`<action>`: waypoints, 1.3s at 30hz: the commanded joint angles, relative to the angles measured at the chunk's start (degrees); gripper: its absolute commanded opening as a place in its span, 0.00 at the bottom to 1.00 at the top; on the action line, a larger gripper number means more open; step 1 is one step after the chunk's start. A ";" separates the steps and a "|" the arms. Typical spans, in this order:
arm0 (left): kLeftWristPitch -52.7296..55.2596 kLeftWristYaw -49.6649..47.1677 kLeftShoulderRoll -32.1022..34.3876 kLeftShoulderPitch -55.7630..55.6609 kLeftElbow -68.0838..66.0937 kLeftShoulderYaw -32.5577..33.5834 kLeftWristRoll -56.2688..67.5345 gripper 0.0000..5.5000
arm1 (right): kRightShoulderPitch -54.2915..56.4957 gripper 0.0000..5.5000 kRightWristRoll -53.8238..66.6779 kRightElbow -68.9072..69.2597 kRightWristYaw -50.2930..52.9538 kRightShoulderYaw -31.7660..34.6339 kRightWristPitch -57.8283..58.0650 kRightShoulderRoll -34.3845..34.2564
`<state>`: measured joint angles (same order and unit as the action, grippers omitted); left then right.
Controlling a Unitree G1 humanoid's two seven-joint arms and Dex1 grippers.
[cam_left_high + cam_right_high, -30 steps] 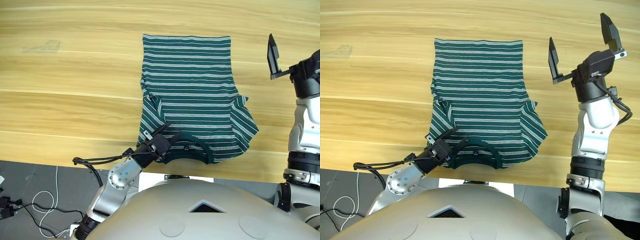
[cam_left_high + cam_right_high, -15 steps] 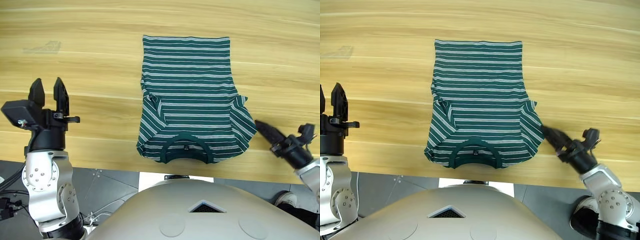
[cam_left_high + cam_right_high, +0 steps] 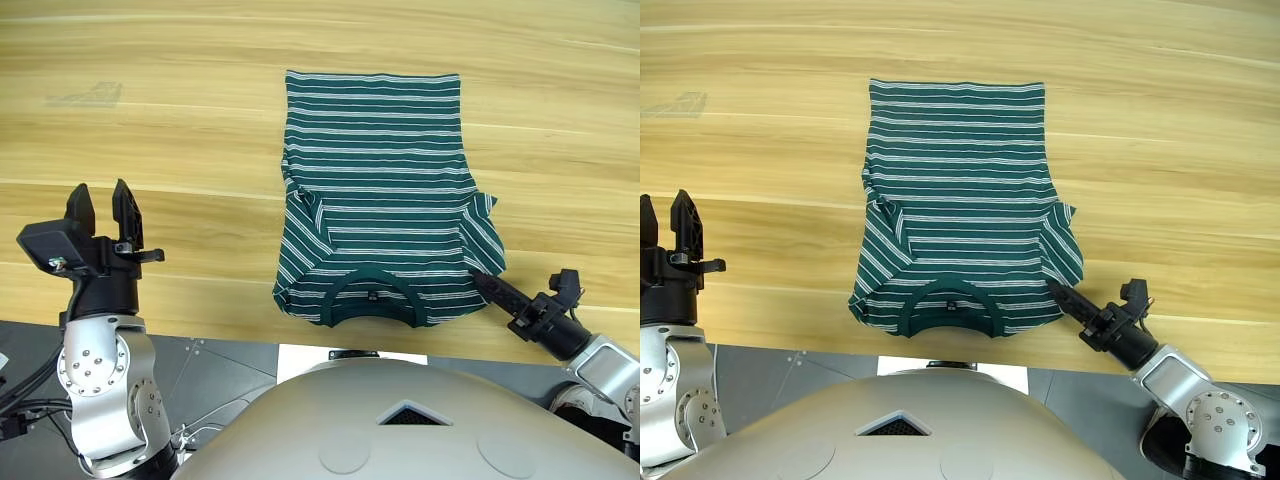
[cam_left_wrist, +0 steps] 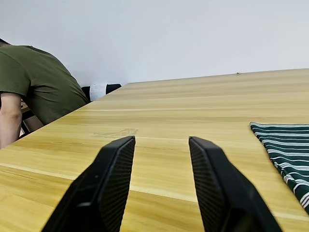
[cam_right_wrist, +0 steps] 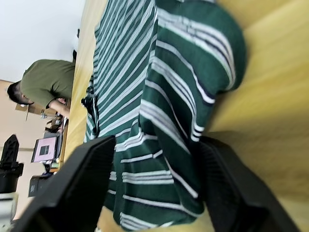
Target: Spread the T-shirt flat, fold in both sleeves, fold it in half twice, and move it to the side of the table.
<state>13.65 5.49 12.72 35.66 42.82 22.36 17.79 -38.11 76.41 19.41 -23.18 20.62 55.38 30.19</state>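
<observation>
T-shirt point(image 3: 375, 190): dark green, white stripes; flat at the middle of the table point(image 3: 150, 130), collar at the near edge, both sleeves folded in, the right one rumpled.
Right gripper point(image 3: 480, 281): fingers point(image 5: 82, 188) spread astride the shirt's near right corner; forearm low, running back to the near right.
Left gripper point(image 3: 100, 195): fingers parted, pointing forward; raised well left of the shirt.

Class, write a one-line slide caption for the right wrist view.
Right hand, open, straddles the striped T-shirt sleeve on the wooden table.
</observation>
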 commanded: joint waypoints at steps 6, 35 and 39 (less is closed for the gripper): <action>-1.00 1.15 -1.14 0.00 -2.36 -2.29 -2.11 0.38 | 5.95 0.23 -5.93 -1.48 1.16 0.65 -6.14 -5.17; -3.66 2.53 -3.10 0.29 -3.88 -6.38 -5.85 0.38 | 12.48 0.00 -4.81 -7.65 13.38 6.60 -6.55 -11.80; -3.91 2.32 -3.37 0.68 -3.54 -7.27 -6.77 0.38 | 10.00 0.00 -3.94 -6.85 14.12 5.88 -4.44 -11.53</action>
<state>9.88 7.95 9.74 35.94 39.01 15.66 12.03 -25.15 73.04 13.77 -10.77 27.06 48.17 18.73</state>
